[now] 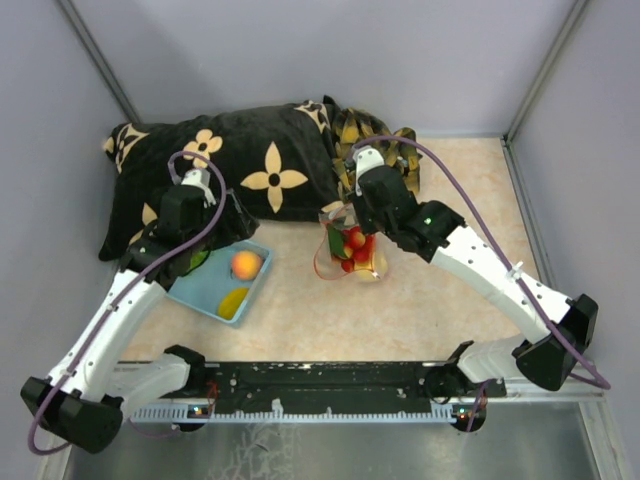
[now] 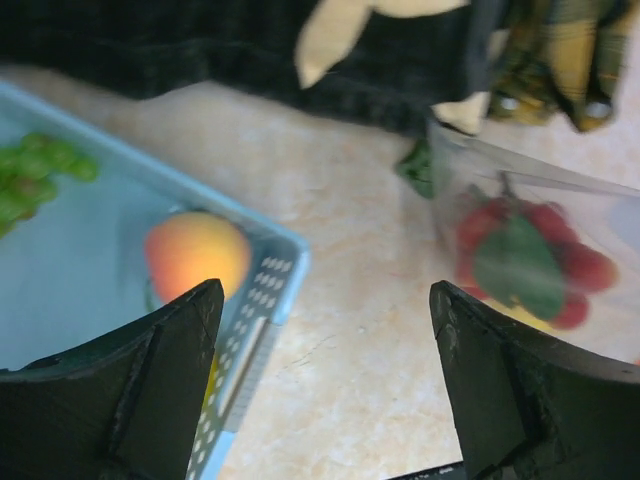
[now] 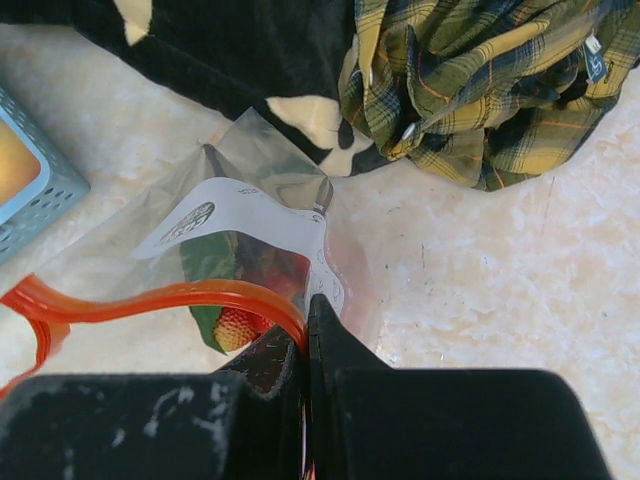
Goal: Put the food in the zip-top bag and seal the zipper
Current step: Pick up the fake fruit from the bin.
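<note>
The clear zip-top bag [image 1: 352, 252] stands at the table's middle with its mouth open. It holds red berries [image 1: 355, 245] and a green leaf [image 3: 205, 262]. My right gripper [image 3: 308, 318] is shut on the bag's mouth edge, pinching the red-orange zipper [image 3: 150, 297]; it also shows from above [image 1: 342, 222]. My left gripper [image 2: 325, 292] is open and empty, hovering over the light-blue basket's right rim [image 2: 283, 268], left of the bag [image 2: 560, 215]. An orange-yellow round fruit [image 1: 246, 264], a yellow piece [image 1: 234, 301] and green grapes [image 2: 30, 172] lie in the basket.
A black pillow with cream flowers [image 1: 230, 170] lies behind the basket [image 1: 205, 300] and the bag. A crumpled plaid cloth [image 1: 380, 135] lies behind the bag, next to the pillow. Grey walls enclose the table on three sides.
</note>
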Tool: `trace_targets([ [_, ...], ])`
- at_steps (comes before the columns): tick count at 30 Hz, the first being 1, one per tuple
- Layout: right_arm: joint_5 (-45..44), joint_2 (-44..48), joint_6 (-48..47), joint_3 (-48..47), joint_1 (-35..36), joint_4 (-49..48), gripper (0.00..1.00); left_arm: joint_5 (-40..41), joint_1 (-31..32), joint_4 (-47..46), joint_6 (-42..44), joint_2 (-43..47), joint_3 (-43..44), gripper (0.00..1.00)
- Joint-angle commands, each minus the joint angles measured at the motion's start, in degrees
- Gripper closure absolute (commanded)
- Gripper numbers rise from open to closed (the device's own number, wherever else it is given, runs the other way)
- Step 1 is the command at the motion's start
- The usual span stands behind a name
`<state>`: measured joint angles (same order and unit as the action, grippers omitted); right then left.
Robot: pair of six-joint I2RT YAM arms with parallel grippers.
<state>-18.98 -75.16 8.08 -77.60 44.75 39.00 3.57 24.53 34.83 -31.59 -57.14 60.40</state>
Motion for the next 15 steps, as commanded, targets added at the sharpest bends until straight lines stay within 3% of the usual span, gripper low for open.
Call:
trace_targets([
  [1,1.82,0.18,-0.87,-0.12,-0.45,-5.74,1.00,2.13,-5.43,4.90,1.44,-0.45,-3.31,0.08],
  [15,4.33,2.48,-0.51,3.85,-0.45,-9.00,1.00,-1.82,-13.10,0.65,1.87,-6.85,-13.58,0.01],
])
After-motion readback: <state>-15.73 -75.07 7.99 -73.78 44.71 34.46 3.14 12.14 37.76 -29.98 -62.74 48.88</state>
